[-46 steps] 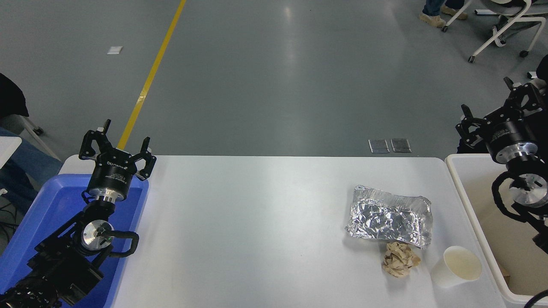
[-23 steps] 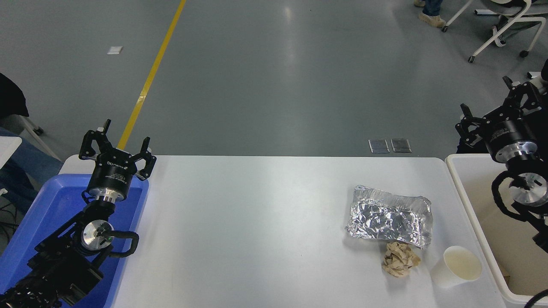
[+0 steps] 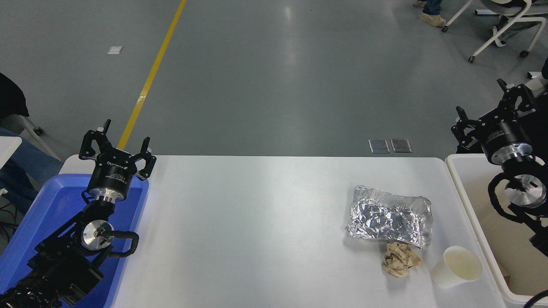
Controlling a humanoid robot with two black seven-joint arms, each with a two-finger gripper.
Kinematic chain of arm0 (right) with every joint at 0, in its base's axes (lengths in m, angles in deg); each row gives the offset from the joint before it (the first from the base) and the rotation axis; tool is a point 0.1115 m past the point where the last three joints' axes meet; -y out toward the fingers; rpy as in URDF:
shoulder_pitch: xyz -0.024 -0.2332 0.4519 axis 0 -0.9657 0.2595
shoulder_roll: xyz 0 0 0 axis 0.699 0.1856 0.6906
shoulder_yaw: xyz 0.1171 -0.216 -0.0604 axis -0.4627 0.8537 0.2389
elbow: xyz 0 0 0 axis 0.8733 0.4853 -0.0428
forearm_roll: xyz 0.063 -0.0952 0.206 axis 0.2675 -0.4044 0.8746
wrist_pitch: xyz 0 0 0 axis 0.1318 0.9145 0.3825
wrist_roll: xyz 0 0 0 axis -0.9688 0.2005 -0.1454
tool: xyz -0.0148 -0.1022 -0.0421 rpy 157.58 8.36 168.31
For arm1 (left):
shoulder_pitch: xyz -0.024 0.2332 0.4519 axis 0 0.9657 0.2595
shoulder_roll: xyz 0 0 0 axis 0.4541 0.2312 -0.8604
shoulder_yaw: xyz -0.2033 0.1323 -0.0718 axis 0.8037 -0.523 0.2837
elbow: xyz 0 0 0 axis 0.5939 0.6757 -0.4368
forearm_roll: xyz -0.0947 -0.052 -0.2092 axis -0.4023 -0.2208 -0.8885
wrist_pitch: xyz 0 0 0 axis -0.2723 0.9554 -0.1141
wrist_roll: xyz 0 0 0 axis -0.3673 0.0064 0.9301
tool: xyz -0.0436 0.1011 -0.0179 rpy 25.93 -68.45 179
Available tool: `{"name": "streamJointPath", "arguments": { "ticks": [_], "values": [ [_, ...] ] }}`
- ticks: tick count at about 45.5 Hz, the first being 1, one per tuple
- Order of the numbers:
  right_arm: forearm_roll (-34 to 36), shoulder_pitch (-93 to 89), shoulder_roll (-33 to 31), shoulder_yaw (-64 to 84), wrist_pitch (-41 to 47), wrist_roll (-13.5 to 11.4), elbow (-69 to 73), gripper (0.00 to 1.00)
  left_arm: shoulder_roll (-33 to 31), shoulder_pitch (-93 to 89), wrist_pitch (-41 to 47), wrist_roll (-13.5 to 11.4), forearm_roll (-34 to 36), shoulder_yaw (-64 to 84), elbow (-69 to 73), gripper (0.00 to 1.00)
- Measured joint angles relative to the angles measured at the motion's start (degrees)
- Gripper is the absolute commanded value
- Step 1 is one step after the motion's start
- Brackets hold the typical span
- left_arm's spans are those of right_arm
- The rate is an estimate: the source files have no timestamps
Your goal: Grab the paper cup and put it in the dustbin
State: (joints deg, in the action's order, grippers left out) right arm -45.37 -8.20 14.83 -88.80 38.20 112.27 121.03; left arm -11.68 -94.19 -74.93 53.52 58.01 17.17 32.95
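You are at the very start of the job: the paper cup [image 3: 457, 266] has not been touched. It lies tipped on the white tabletop [image 3: 257, 231] near the front right corner, its mouth turned up and to the right, just beside the crumpled brown paper ball [image 3: 400, 259] and close to the near wall of the dustbin [image 3: 464, 188], which stands at the tabletop's right end. The crinkled foil tray [image 3: 389, 216] sits a little farther back.

Your right pincer [image 3: 486, 107] hangs high above the dustbin's far corner, well apart from the cup, its fingers spread wide and holding nothing. Your left pincer [image 3: 115, 147] is parked over the blue tray [image 3: 43, 205] at the lower left, also spread and empty.

The next move, as I judge it, calls for bringing the right arm back toward you and down, to straddle the cup's wall with the opening already available. Watch the paper ball: it sits so near the cup that a finger coming in from that side could nudge it. A thin cup will likely crush under a hard squeeze.
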Motion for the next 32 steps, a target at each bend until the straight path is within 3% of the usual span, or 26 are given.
{"name": "streamJointPath", "arguments": {
  "ticks": [23,32],
  "values": [
    [0.0,1.7,-2.9,3.0,-0.1,-0.3,0.1,1.00,0.0,0.0,0.0,0.0,0.0,0.0,0.0,0.98],
    [-0.1,12.2,-8.7,17.8,-0.1,-1.6,0.2,1.00,0.0,0.0,0.0,0.0,0.0,0.0,0.0,0.98]
  ]
}}
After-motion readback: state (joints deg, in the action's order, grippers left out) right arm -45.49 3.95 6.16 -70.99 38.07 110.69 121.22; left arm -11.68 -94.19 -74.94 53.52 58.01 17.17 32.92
